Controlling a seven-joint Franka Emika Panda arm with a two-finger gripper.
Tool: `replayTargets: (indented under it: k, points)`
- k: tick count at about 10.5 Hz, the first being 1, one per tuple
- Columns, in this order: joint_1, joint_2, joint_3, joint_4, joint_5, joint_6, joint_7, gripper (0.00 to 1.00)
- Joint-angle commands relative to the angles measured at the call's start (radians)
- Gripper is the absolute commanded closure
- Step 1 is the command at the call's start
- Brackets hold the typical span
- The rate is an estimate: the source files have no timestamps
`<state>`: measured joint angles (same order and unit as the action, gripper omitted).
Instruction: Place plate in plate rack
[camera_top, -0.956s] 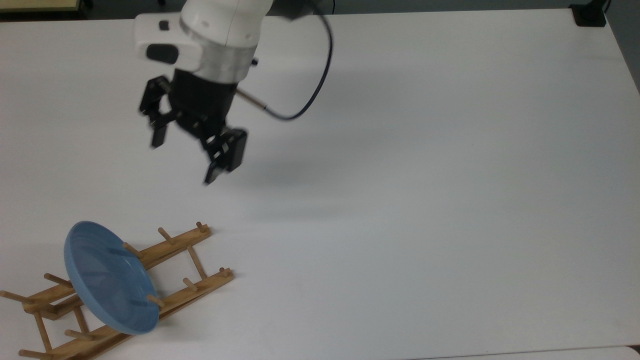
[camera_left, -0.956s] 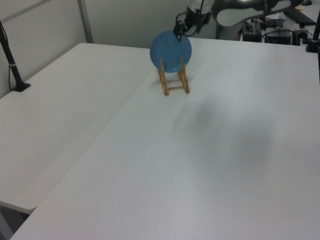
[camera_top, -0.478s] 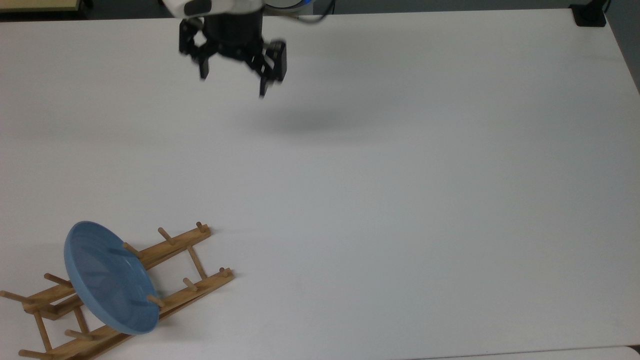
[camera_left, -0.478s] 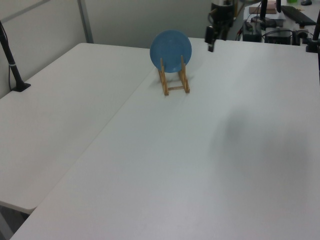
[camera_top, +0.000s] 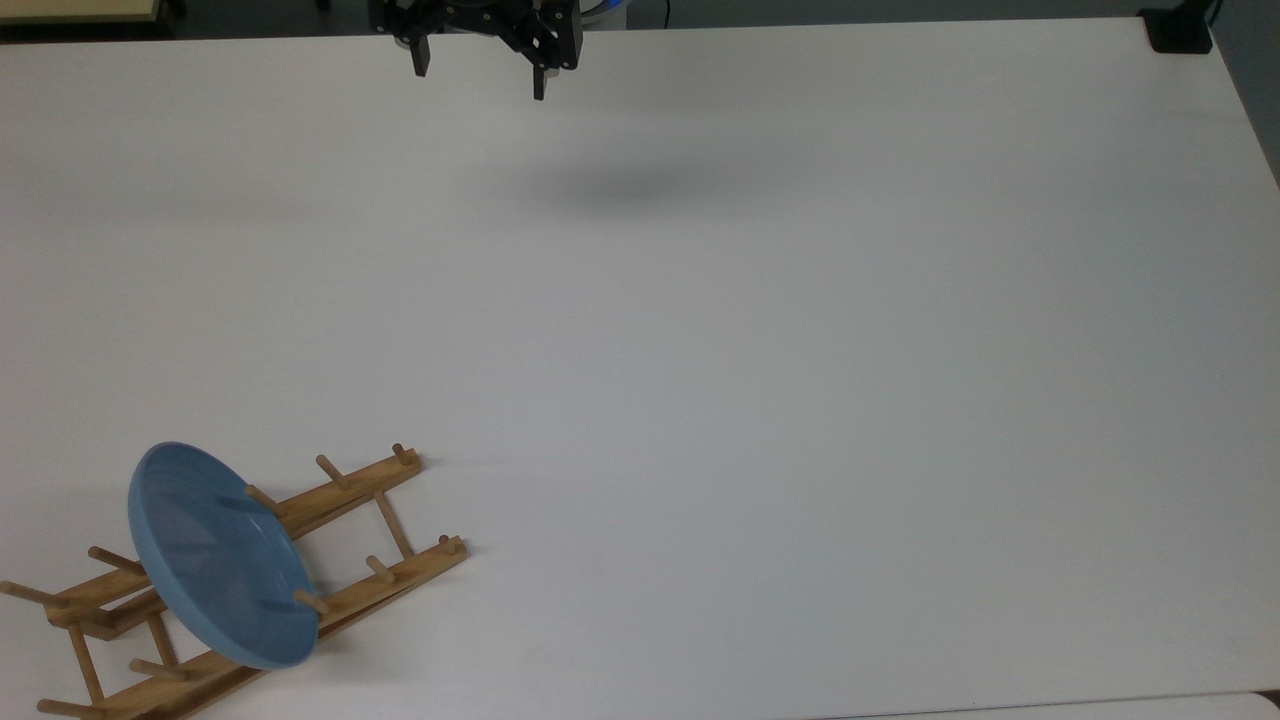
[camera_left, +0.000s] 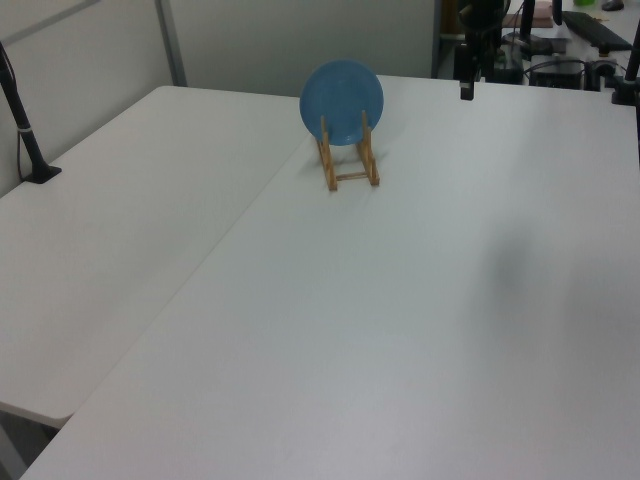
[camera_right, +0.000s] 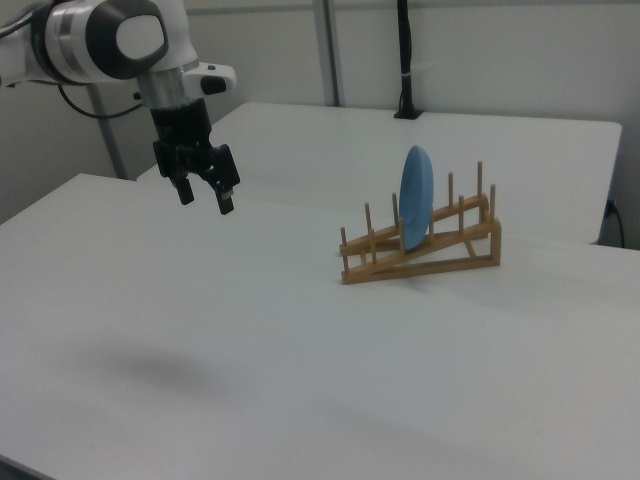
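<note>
The light-blue plate stands on edge between the pegs of the wooden plate rack, at the top view's lower left. My gripper hangs open and empty high above the white table, at the top view's upper edge and far from the rack. In the left view the gripper is to the right of the rack.
The white table stretches wide around the rack. A black post base sits at the top view's upper right corner. Another black stand rises at the left view's left edge. The gripper's shadow lies on the table.
The open gripper has moved up and away from the rack toward the top view's upper edge. Plate and rack have stayed still.
</note>
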<state>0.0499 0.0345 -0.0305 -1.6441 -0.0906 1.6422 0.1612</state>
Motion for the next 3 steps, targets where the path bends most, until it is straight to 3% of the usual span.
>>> replayTargets:
  k: [1,3]
  points:
    - [-0.005,-0.022,0.003,-0.029,0.022,-0.022,-0.026,0.0]
    - [-0.007,-0.022,0.0,-0.028,0.022,-0.024,-0.026,0.0]
